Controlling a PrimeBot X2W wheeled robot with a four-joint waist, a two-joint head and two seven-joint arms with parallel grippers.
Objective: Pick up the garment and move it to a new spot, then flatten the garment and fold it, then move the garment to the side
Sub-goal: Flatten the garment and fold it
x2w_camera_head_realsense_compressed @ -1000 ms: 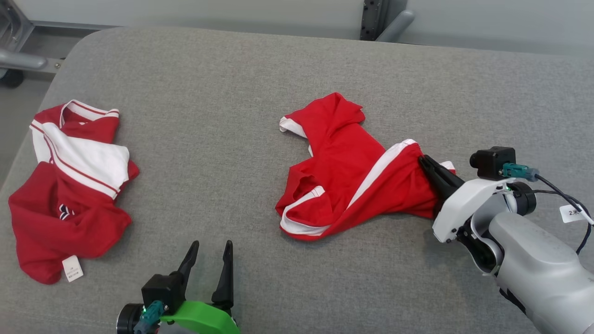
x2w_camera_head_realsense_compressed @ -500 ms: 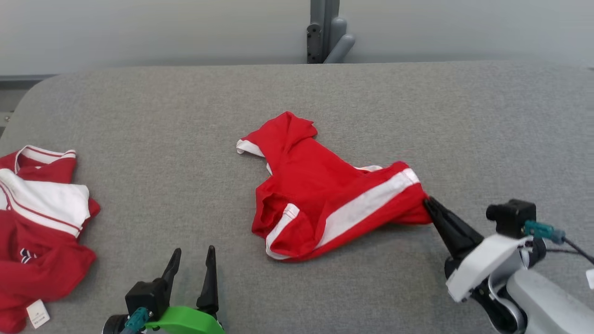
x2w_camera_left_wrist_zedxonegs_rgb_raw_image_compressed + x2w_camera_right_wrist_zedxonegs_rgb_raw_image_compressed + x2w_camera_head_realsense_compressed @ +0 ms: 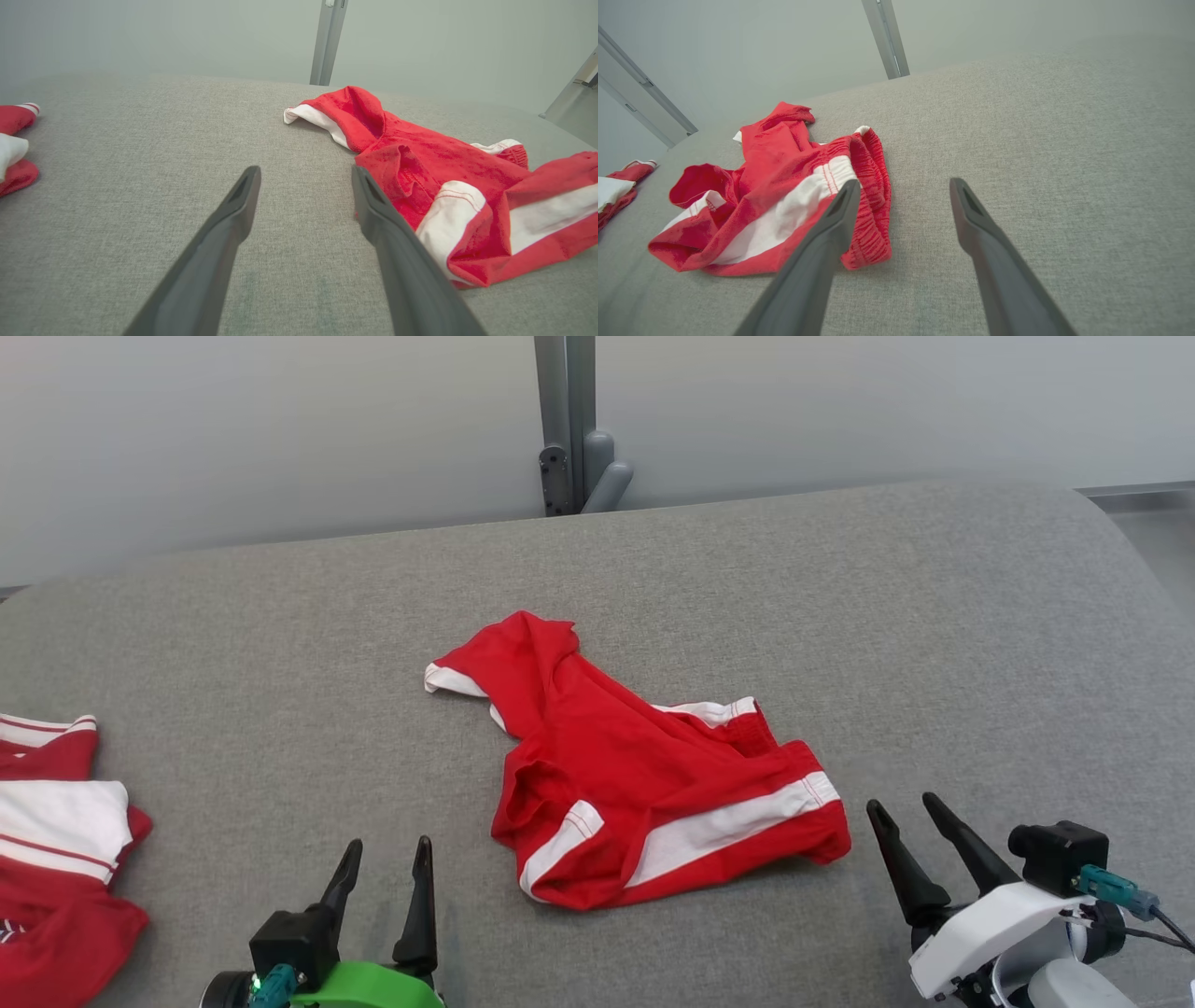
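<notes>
Red shorts with white side stripes (image 3: 625, 775) lie crumpled in the middle of the grey padded table (image 3: 840, 616). They also appear in the left wrist view (image 3: 444, 186) and the right wrist view (image 3: 784, 200). My right gripper (image 3: 901, 812) is open, just right of the shorts' waistband, with nothing between its fingers. At the lower left my left gripper (image 3: 387, 854) stands open over bare table, a short way left of the shorts' leg opening. Neither gripper touches the garment.
A second red and white garment (image 3: 56, 859) lies at the table's left edge, also seen in the left wrist view (image 3: 14, 149). A grey metal post (image 3: 565, 425) stands behind the table against the pale wall. Bare table stretches to the right and far side.
My right gripper has let go of the shorts' waistband, opened, and drawn back to the right. The shorts settled onto the table. The head camera has panned, shifting the whole scene left and down.
</notes>
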